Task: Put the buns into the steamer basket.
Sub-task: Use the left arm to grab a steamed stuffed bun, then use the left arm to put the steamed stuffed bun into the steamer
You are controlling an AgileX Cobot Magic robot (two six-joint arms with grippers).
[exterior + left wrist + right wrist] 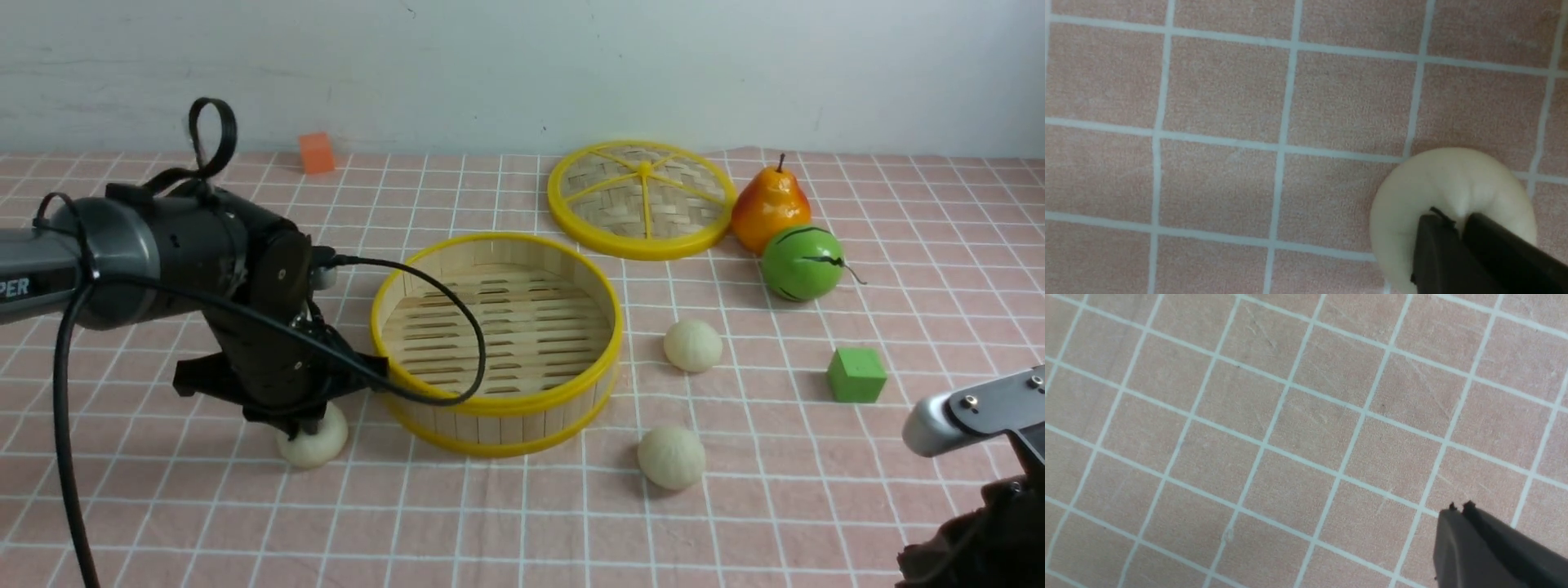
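I'm watching my left gripper [1458,228] pinching a fold of one cream bun [314,439], its tips nearly together, the bun sitting beside the steamer basket [498,327], two buns [692,345] [671,457] lying on the basket's other side, my right gripper [1461,510] shut on nothing.
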